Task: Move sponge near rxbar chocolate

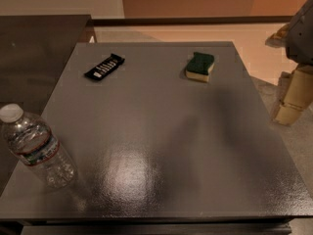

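The sponge (200, 66), dark green on top with a pale yellow base, lies on the grey table (161, 146) at the back right. The rxbar chocolate (104, 66), a flat black wrapper with white lettering, lies at the back left, angled. The two are well apart, with bare tabletop between them. My gripper (288, 111) hangs at the right edge of the view, beyond the table's right side, to the right of the sponge and a little nearer the camera. It holds nothing.
A clear plastic water bottle (35, 148) with a white cap stands on the table's front left corner. A dark counter (34, 48) adjoins the table on the left. Floor shows behind and to the right of the table.
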Motion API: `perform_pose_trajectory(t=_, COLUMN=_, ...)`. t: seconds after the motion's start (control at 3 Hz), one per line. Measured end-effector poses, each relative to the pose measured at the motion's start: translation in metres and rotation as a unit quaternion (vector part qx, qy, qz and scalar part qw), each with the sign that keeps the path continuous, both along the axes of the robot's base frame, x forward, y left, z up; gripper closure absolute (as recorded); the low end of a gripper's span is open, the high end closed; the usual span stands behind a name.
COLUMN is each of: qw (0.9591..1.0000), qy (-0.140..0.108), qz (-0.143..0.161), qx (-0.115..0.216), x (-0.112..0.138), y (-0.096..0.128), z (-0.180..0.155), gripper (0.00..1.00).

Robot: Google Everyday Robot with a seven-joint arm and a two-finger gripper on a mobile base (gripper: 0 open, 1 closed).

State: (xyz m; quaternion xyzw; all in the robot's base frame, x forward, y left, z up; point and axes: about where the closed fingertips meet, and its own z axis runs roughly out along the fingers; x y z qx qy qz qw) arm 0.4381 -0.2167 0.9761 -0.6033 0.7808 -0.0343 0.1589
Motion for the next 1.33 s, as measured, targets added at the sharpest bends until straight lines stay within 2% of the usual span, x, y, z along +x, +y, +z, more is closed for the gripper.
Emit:
perform_pose_trajectory(t=0.33, qw=1.0, qy=0.0, qz=0.0, qx=0.0, x=0.0, y=0.0, z=0.0, gripper=0.0)
perform_pose_trajectory(t=0.67, qw=0.9998, qy=-0.002, qz=-0.005, qx=0.021, x=0.016, y=0.004, z=-0.004, gripper=0.0)
perform_pose_trajectory(t=1.0, qw=0.998, qy=-0.013, qz=-0.02, qx=0.058, x=0.044, y=0.012, z=-0.012, gripper=0.0)
perform_pose_trajectory(t=1.33, qw=0.9943, qy=-0.031, qz=-0.046, qx=0.091, x=0.086, y=0.022, z=-0.026, gripper=0.0)
